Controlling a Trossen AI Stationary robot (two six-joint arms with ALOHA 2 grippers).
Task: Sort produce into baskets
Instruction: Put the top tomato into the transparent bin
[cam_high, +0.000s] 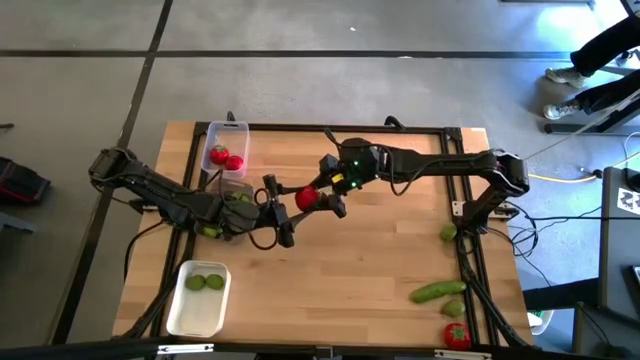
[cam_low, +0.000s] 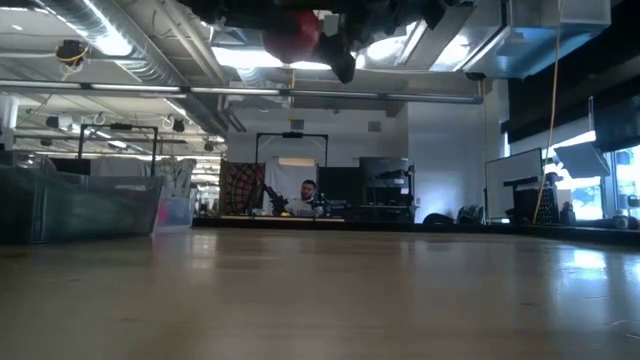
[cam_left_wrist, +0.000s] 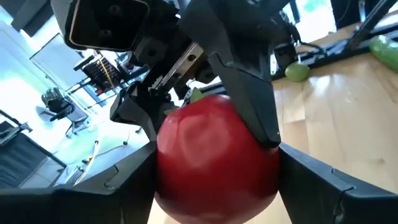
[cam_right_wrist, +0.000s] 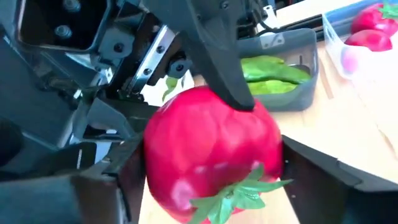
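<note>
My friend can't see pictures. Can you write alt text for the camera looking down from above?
Both grippers, right gripper and left gripper, meet at a red tomato above mid-table. Tomatoes sit in the clear basket; limes in the white basket.

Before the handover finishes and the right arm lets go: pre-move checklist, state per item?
1. Tomato between both grippers, above mid-table: ok.
2. Right gripper shut on the tomato: not ok, its fingers flank it but are opening.
3. Left gripper gripping firmly enough: cannot tell; fingers sit at the tomato's sides.
4. Tomato clear of the table: ok, the low view shows it high up.
5. Clear bin holding two tomatoes has room: ok.
6. Produce left at the right edge, cucumber included: not ok, unsorted.
</note>
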